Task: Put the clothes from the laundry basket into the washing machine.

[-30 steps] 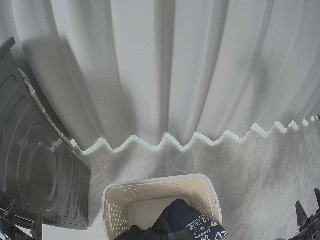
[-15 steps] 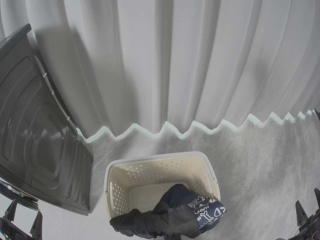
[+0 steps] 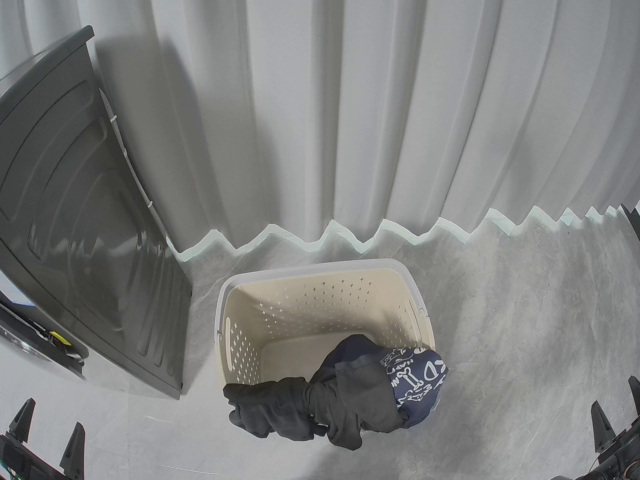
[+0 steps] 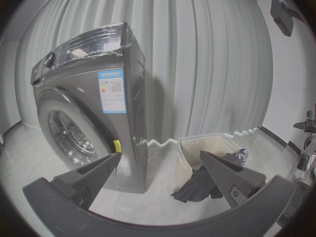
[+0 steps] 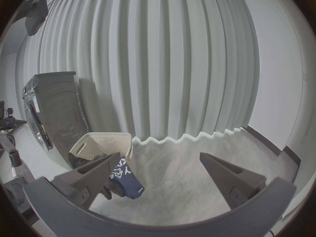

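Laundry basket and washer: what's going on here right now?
Nothing is held. The left gripper and right gripper are both open and empty, low at either side. The dark clothes lie in the laundry basket on the floor, draped over its near rim. The washing machine stands to the robot's left of it.

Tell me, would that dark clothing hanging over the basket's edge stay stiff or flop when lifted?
Probably floppy: the dark clothing sags over the laundry basket rim. It may snag there, since part lies inside.

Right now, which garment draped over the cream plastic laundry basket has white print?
The navy blue garment, on the robot's right; the charcoal garment beside it is plain.
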`<state>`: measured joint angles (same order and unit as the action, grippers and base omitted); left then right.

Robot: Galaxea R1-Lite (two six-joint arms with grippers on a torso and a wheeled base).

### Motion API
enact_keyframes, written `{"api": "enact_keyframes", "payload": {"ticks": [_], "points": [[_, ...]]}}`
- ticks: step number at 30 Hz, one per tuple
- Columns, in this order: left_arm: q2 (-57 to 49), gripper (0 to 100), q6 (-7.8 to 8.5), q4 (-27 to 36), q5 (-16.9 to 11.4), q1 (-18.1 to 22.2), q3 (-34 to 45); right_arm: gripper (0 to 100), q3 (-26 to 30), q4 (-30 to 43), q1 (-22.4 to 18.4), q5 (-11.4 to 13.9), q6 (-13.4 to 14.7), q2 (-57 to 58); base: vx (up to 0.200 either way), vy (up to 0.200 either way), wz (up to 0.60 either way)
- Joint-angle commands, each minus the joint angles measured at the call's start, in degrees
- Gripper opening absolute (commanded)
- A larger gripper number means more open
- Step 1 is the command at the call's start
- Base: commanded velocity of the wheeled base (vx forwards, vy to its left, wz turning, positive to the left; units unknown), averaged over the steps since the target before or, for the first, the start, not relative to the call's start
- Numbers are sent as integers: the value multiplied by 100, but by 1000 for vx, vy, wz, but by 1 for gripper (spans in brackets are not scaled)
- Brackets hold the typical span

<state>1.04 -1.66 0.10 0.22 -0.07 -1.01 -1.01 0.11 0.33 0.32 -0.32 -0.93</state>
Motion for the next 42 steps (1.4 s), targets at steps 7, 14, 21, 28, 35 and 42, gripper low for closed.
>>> {"api": "enact_keyframes", "payload": {"ticks": [7,14,21,28,35,42], "points": [[-86,100,-10,-1,22,-1,92,100,101,-2,2,3,-3,93,-200,0,0],[-86,100,-10,-1,31,-1,92,100,101,-2,2,3,-3,93,-200,0,0],[-86,100,8,8,40,-1,92,100,101,-2,2,3,-3,93,-86,0,0],[-86,100,-1,8,22,-1,92,100,101,-2,2,3,-3,93,0,0,0],[-86,100,-19,8,22,-1,92,100,101,-2,2,3,-3,93,0,200,0],[-86,100,-19,-1,22,-1,92,100,101,-2,2,3,-3,93,0,200,0]]}}
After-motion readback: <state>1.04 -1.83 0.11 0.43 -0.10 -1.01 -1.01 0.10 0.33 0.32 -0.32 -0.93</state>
